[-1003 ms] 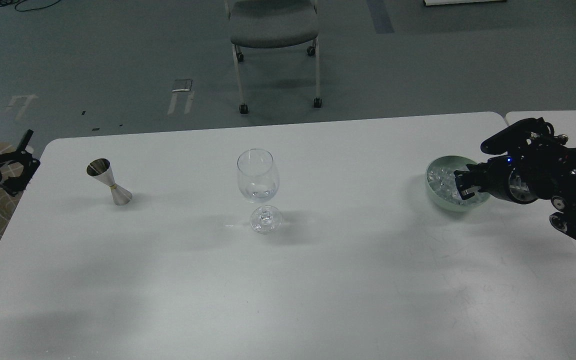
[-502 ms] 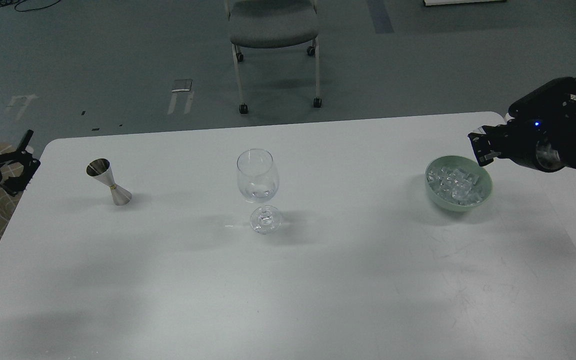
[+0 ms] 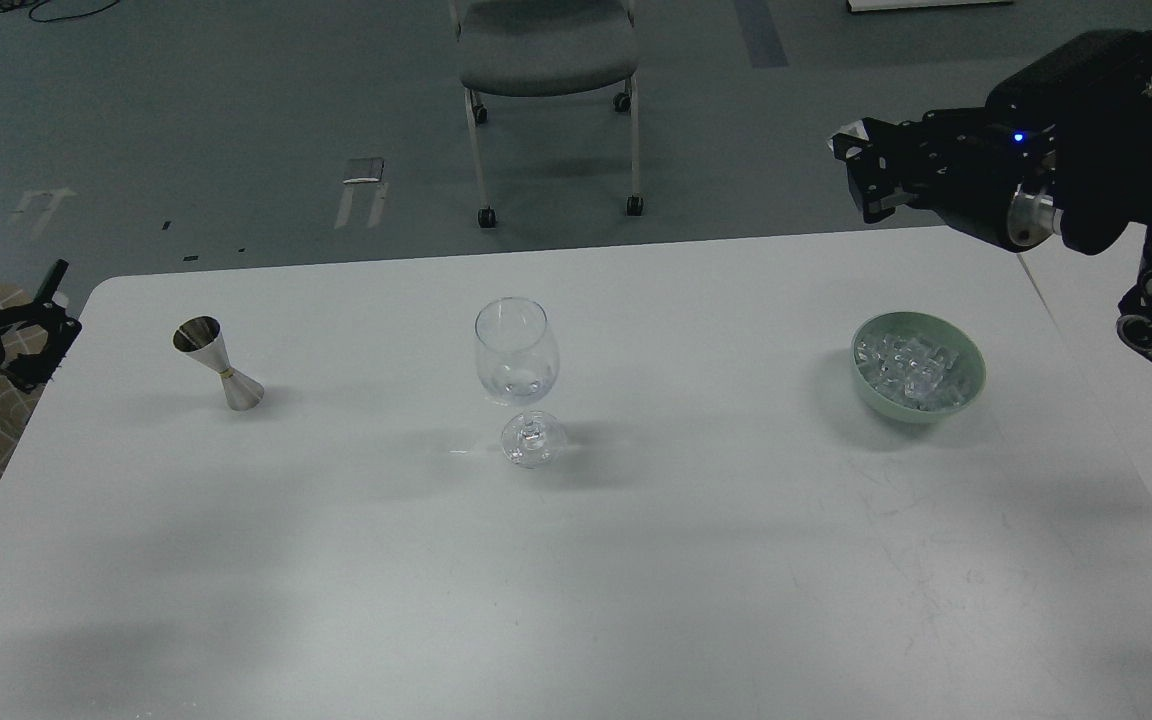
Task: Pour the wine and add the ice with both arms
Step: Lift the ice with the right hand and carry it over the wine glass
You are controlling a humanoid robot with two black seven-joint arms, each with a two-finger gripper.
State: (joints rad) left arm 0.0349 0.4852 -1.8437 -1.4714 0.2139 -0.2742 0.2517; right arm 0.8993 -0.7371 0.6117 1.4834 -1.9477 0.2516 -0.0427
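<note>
A clear wine glass (image 3: pixel 517 352) stands upright at the middle of the white table (image 3: pixel 576 560), with a little clear wine (image 3: pixel 521 386) in the bottom of its bowl. A pale green bowl (image 3: pixel 972 385) at the right holds several ice cubes (image 3: pixel 909 364). My right gripper (image 3: pixel 861 178) is raised high above the table's far edge, up and left of the bowl; I cannot tell whether it holds a cube. My left gripper (image 3: pixel 48 322) hangs off the table's left edge, its fingers apart and empty, left of a steel jigger (image 3: pixel 219 364).
A grey wheeled chair (image 3: pixel 548 60) stands on the floor beyond the table's far edge. A second white table (image 3: pixel 1116 300) adjoins at the right, under my right arm.
My right gripper has lifted out of the ice bowl, risen well above the table and swung left. The left arm, glass, jigger and bowl have not moved.
</note>
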